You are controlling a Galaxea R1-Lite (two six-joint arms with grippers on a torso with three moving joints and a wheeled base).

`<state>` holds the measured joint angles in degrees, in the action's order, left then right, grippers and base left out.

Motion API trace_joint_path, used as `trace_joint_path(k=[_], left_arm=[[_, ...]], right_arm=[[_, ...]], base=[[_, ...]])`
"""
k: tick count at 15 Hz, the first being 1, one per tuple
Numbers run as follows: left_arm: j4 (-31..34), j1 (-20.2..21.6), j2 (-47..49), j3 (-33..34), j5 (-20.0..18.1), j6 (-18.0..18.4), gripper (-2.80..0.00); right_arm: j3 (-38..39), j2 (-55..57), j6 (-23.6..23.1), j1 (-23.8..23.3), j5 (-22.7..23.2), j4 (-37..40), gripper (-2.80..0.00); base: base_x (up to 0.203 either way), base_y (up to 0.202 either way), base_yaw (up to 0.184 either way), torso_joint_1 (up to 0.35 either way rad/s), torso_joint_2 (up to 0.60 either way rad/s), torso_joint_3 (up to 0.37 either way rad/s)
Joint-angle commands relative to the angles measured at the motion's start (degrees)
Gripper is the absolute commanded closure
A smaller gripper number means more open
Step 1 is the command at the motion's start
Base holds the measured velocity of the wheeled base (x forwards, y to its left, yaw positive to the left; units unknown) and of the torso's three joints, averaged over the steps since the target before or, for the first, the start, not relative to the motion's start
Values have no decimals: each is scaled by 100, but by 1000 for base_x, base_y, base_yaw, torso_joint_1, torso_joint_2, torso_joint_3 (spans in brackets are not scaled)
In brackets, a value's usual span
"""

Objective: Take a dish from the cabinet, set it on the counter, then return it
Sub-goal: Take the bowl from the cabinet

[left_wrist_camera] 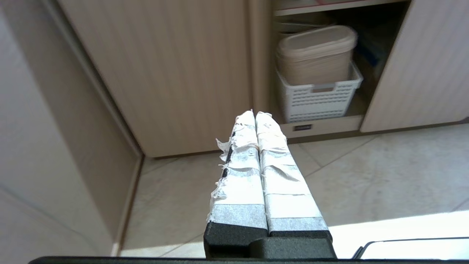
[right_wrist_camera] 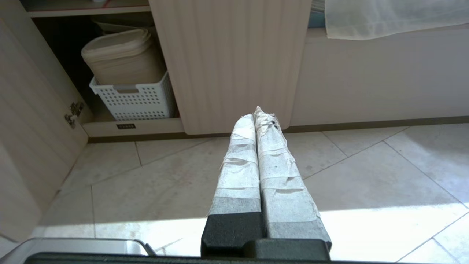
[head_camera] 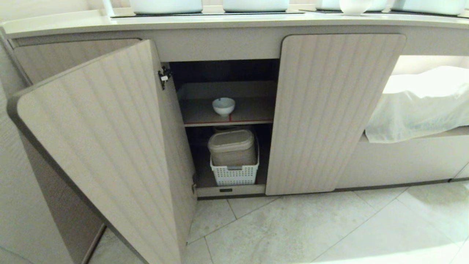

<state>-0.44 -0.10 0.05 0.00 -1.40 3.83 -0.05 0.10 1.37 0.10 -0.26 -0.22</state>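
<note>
Fig.: small round white ceramic bowl [head_camera: 223,106] stands upright on the red-edged upper shelf [head_camera: 253,110] inside the open beige ribbed-door cabinet [head_camera: 340,110], ahead of both grippers. Left gripper [left_wrist_camera: 255,114] & right gripper [right_wrist_camera: 255,116]: taped fingers pressed together, empty, well above the pale tiled floor [right_wrist_camera: 154,176]. Bowl prob. light, rigid, glazed-slick, chip-prone; best hold appears to be a pinch across the rim wall, gently.

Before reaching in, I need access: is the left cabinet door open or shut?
Open: the left door is swung outward, showing the dish on its shelf.
</note>
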Motion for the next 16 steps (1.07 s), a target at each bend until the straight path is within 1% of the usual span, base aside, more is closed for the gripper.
trace_joint_path(k=[1, 16], left_arm=[[0, 1, 4, 0, 0, 4, 0], [0, 1, 4, 0, 0, -5, 0]], right_arm=[[-1, -1, -5, -1, 0, -4, 0], [5, -1, -5, -1, 0, -4, 0]], base=[[0, -198, 0, 7, 2, 6], [0, -196, 1, 3, 2, 3]])
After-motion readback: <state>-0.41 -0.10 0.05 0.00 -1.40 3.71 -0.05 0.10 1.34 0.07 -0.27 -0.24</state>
